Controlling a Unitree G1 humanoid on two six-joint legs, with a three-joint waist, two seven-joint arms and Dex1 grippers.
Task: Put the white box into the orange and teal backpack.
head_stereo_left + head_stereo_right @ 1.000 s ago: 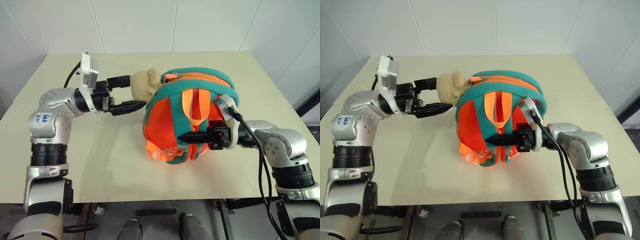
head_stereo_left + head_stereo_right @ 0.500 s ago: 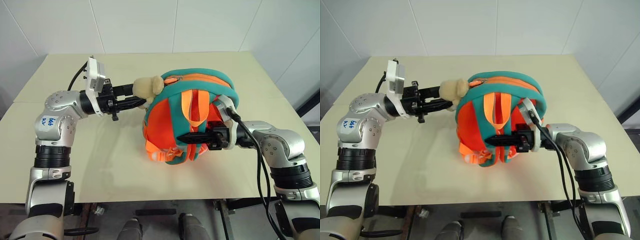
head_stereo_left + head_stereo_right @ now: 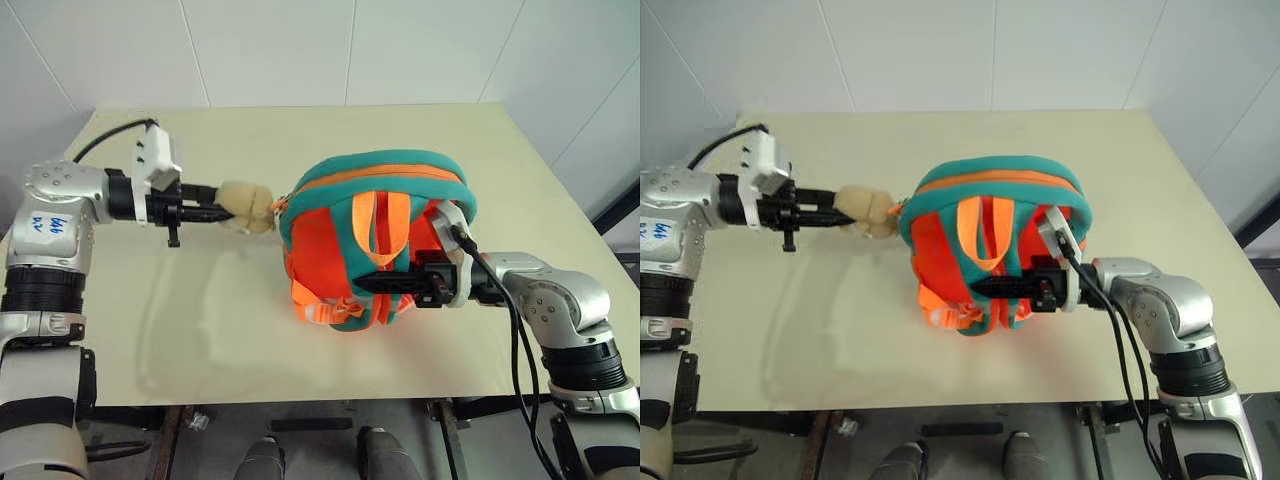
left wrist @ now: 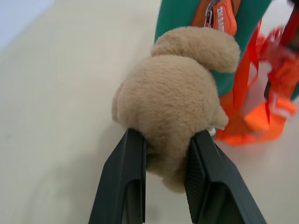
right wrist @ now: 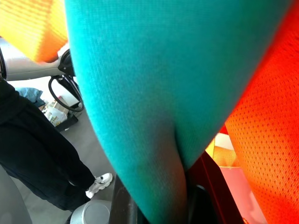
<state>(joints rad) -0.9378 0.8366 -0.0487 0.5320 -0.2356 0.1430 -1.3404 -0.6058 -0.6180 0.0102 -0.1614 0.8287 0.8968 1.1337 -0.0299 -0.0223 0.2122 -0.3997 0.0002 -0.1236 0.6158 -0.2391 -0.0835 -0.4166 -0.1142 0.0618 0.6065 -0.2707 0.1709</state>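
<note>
**Kid:** What is the left gripper holding?

**Helper:** It is squeezing the tan plush toy between its two black fingers. The fingers are only a little bit apart, with the soft toy squashed between them.

**Kid:** Why is it grabbing the toy?

**Helper:** The toy is hooked on right by the zipper pull. I think the robot is using the toy like a handle, pulling sideways so the zipper slides closed.

**Kid:** And the right gripper?

**Helper:** It is pinching a teal strap on the near side of the orange and teal backpack. Its fingers are closed tight on it. I think it is holding the bag in place so it is not sliding across the table while the other arm is tugging.

**Kid:** Where is the backpack sitting?

**Helper:** In the middle of the table, between the two arms, straps facing the robot.

**Kid:** And the white box?

**Helper:** I am not seeing it on the table. The bag is looking zipped up, so the box is most likely already inside.
</note>
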